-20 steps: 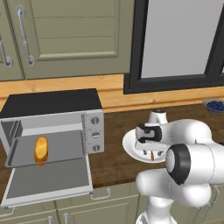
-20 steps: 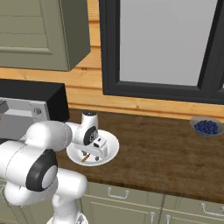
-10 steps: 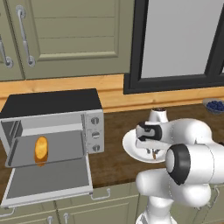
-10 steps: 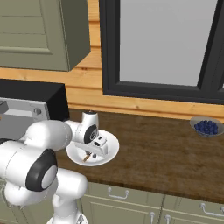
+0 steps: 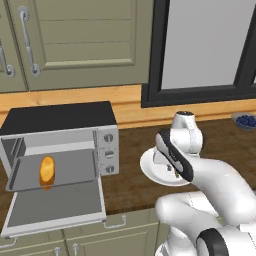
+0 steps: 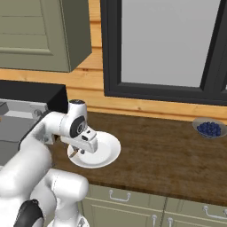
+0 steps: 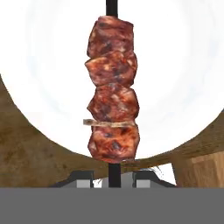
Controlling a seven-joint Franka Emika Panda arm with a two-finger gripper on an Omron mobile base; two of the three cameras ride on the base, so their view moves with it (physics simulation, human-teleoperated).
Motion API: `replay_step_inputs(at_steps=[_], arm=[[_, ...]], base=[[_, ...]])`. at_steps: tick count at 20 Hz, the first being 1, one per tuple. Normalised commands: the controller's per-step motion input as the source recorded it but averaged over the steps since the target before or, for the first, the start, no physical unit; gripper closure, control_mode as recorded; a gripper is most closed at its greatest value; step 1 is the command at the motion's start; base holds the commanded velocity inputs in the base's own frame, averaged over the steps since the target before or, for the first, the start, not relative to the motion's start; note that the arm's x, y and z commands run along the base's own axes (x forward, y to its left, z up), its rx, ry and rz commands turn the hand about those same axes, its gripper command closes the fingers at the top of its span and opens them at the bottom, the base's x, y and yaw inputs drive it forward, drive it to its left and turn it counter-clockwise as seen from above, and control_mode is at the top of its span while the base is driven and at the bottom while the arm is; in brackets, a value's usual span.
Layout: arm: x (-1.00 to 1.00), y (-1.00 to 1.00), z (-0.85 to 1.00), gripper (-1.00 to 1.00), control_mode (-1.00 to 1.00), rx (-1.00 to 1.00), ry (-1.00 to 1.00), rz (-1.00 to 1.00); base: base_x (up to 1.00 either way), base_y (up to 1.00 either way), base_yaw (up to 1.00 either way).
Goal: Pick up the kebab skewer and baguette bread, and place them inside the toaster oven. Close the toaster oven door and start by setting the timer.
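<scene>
Hand view — the gripper (image 7: 113,178) is clamped on the kebab skewer (image 7: 112,89) above the plate (image 7: 183,78).
The thin stick may pivot or slip — the meat sits far from the fingertips.

Evenly, softly lit render without glare; faint shadows under the round white plate (image 6: 105,153); coarse, blurry hand-view close-up.

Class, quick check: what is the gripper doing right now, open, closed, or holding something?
Gripper: closed on the stick of the kebab skewer, over the white plate.
</scene>
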Motion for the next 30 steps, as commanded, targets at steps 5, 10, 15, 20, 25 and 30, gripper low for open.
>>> replay_step_inputs(at_steps=[5,10,15,20,25,30], arm=[[-0.97,0.95,0.63,1.0,-1.0,0.0,-0.12,0.06],[-0.5,1.0,0.44,1.0,-1.0,0.0,-0.12,0.08],[-0.05,1.0,0.58,1.0,-1.0,0.0,-0.03,0.08],[0.0,1.0,0.18,1.0,-1.0,-0.03,0.02,0.07],[0.37,0.94,-0.02,1.0,-1.0,-0.04,-0.05,0.02],[0.71,0.84,0.0,1.0,-1.0,-0.01,0.06,0.0]], base=[[0.0,0.0,0.0],[0.0,0.0,0.0],[0.0,0.0,0.0],[0.0,0.0,0.0],[0.0,0.0,0.0],[0.0,0.0,0.0]])
